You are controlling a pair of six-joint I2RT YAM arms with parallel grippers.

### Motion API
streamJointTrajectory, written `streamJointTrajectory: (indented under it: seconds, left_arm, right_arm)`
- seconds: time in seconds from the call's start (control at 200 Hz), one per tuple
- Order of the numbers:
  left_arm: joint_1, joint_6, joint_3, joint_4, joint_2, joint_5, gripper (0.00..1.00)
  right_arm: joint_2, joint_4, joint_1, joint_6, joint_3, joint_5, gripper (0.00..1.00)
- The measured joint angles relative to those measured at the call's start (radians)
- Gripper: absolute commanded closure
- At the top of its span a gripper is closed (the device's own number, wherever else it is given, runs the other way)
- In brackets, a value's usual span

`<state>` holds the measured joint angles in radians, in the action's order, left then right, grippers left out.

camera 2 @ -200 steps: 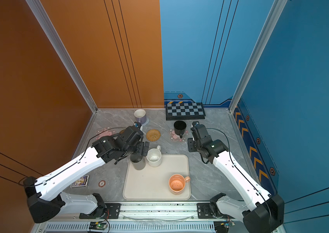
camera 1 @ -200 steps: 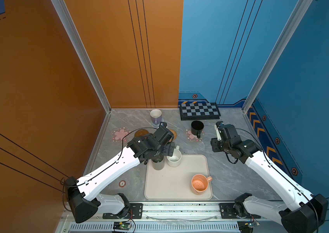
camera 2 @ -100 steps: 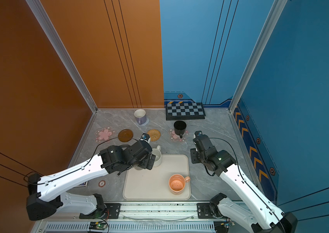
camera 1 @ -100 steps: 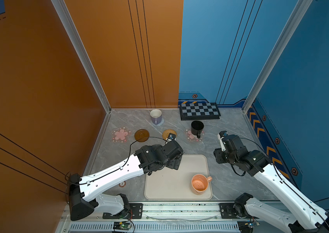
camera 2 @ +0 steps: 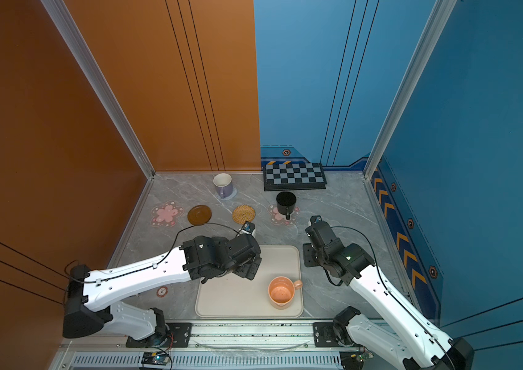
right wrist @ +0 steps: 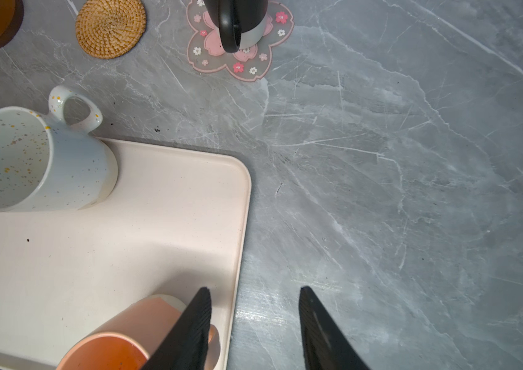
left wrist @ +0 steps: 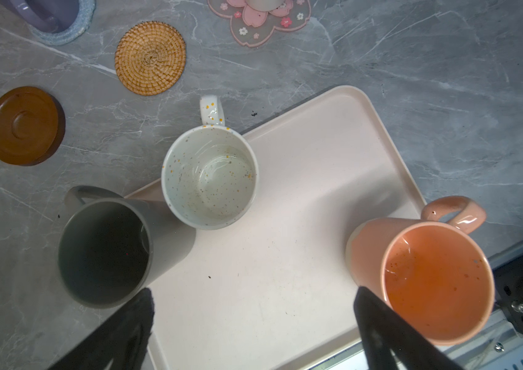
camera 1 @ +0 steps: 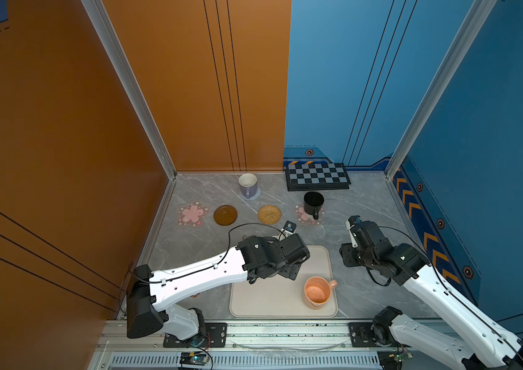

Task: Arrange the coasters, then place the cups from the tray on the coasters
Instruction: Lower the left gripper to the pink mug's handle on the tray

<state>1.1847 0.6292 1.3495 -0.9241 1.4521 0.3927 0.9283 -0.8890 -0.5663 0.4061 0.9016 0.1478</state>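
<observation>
The left gripper [left wrist: 255,290] is wide open, the right gripper [right wrist: 254,290] half open, and both are empty. The speckled white mug [left wrist: 209,177] looks heavy, glazed, slippery and fragile; it seems better to grip its rim wall.

The tray [left wrist: 286,256] is plain cream-white. The grey mug [left wrist: 103,253] looks dark inside, the speckled mug [left wrist: 209,177] is white with orange and grey flecks, and the peach mug [left wrist: 436,282] is orange within. The black mug [camera 1: 313,202] is black with a pale base, and the lavender mug [camera 1: 247,185] is white inside. The knitted coaster [camera 1: 256,194] is grey-blue, the ringed disc [camera 1: 225,214] brown, the rattan coaster [camera 1: 269,214] tan. Both flower coasters [camera 1: 192,214] are clear with pink petals. The board [camera 1: 317,176] is chequered black and grey, and the table [camera 1: 366,205] is white-veined grey marble.
</observation>
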Motion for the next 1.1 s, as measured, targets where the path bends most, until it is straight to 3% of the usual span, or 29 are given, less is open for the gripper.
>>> streamJointTrajectory:
  seconds: [0.165, 0.345, 0.581, 0.881, 1.096]
  left_arm:
    - [0.040, -0.063, 0.111, -0.008, 0.104, -0.036, 0.01]
    - [0.072, -0.140, 0.244, -0.003, 0.276, -0.101, 0.00]
    - [0.078, -0.251, 0.409, -0.001, 0.498, -0.205, 0.01]
    - [0.085, -0.341, 0.467, -0.001, 0.579, -0.343, 0.01]
    - [0.082, -0.352, 0.472, -0.016, 0.637, -0.361, 0.01]
  right_arm:
    - [0.000, -0.023, 0.080, 0.038, -0.021, 0.033, 0.49]
    - [-0.047, -0.040, 0.252, 0.065, -0.063, 0.032, 0.44]
    - [-0.113, -0.044, 0.463, 0.071, -0.071, -0.042, 0.44]
    - [-0.105, -0.019, 0.501, 0.090, -0.102, -0.135, 0.44]
    - [-0.093, 0.001, 0.501, 0.105, -0.119, -0.172, 0.45]
